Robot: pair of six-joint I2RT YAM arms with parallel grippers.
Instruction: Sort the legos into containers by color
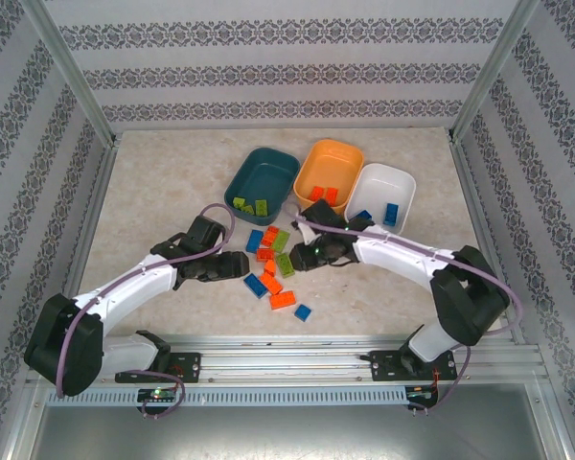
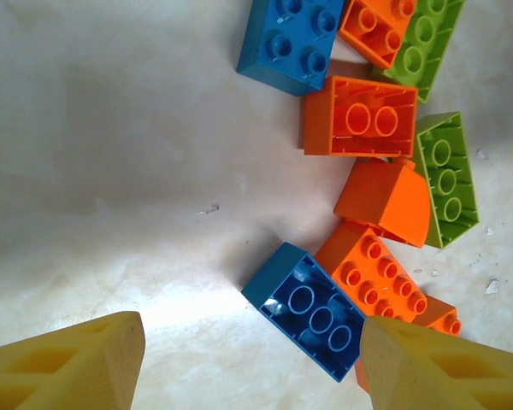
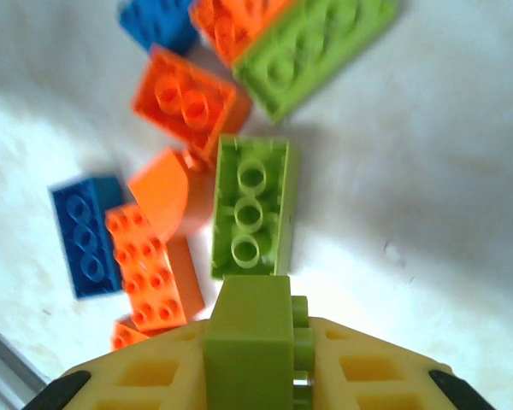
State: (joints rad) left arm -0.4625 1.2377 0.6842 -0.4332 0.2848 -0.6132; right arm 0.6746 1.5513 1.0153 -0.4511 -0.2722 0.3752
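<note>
While right gripper clamps green lego, lego's btm cut off.

Bright, even overhead light falls on the pale marbled counter; I see only short soft shadows. My left wrist feed has a white glare patch low down. My right wrist feed is soft, but the nearest lime green plastic brick is sharp.
</note>
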